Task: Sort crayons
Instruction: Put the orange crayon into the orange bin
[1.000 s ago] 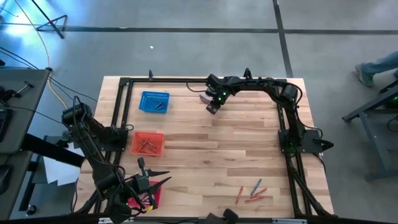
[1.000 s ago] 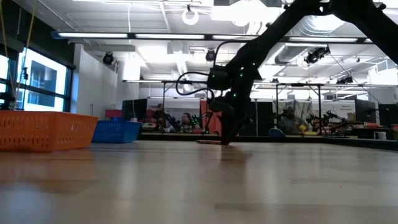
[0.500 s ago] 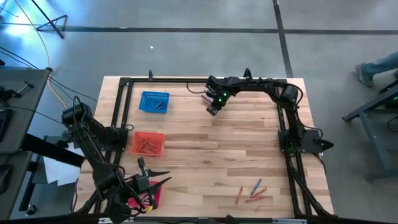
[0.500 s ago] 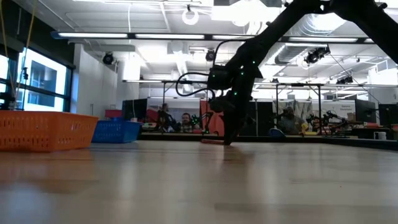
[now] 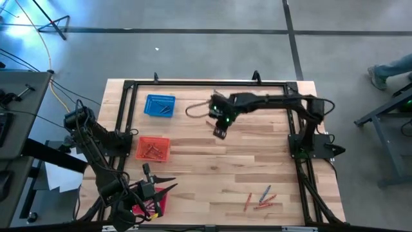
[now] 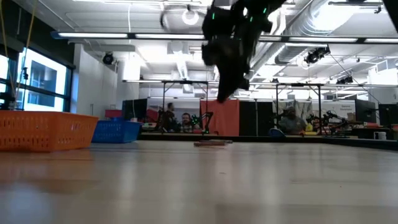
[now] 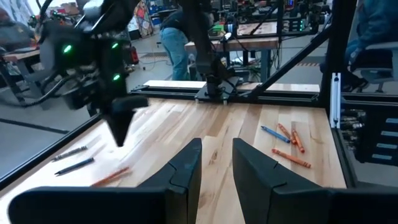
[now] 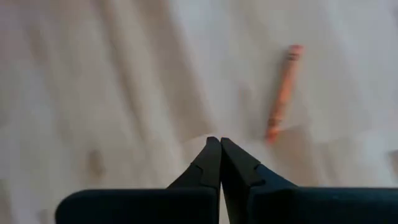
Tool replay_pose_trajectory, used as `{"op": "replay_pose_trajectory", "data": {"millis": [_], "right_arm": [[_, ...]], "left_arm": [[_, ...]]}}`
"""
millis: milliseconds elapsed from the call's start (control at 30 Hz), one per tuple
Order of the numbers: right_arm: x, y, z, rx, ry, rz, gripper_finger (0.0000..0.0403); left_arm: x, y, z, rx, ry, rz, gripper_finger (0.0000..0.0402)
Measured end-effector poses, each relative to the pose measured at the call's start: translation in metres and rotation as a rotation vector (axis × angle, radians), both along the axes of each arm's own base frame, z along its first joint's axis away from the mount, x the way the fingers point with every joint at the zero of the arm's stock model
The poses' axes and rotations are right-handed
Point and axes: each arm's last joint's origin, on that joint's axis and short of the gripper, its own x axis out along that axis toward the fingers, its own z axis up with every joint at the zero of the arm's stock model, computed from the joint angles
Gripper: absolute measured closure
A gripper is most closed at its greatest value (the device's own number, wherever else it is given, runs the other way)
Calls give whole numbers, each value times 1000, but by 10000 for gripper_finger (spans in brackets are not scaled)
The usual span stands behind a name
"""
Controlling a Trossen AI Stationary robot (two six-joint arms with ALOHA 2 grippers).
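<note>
Wooden table [image 5: 212, 167] carries three mesh baskets along its left side: blue basket [image 5: 159, 105], orange basket [image 5: 153, 149], and a red basket [image 5: 154, 205] under the left gripper [image 5: 168, 183]. The left gripper hovers there, fingers slightly parted, holding nothing visible. The right gripper [image 5: 220, 134] hangs above the table's far middle, fingers pressed together and empty. An orange crayon [image 8: 282, 92] lies on the wood just beside its tips. Several crayons [image 5: 261, 198] lie grouped at the near right.
</note>
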Motion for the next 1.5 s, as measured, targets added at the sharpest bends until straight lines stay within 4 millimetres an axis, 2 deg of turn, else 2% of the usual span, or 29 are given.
{"op": "replay_pose_trajectory", "data": {"millis": [167,233,300,400,533,633,733,900,1033,1333,1500], "right_arm": [[-3,51,26,-24,-69,84,402],[-5,63,32,-69,-73,87,402],[-6,66,33,-99,-69,82,402],[-3,55,29,-100,-63,36,403],[7,24,6,-22,-42,4,391],[14,3,-16,39,-27,-7,365],[18,-11,-34,91,-12,0,328],[25,-15,-55,110,-10,39,271],[31,-16,-63,116,-26,15,246],[37,-14,-87,144,28,-19,247],[48,-11,-89,129,45,-11,249]], "left_arm": [[-1,1,-1,20,12,0,326],[-1,1,-1,21,13,0,326],[-1,1,-1,21,13,0,326],[-1,1,-1,20,13,0,326],[-1,1,-1,2,5,2,326],[-1,0,-2,-10,6,-5,326],[-2,-1,-2,-12,7,-11,326],[-3,-1,-2,-8,10,-17,326],[-4,0,-3,12,22,-16,326],[-4,0,-3,17,25,-16,326],[-4,0,-3,18,25,-16,326]]}}
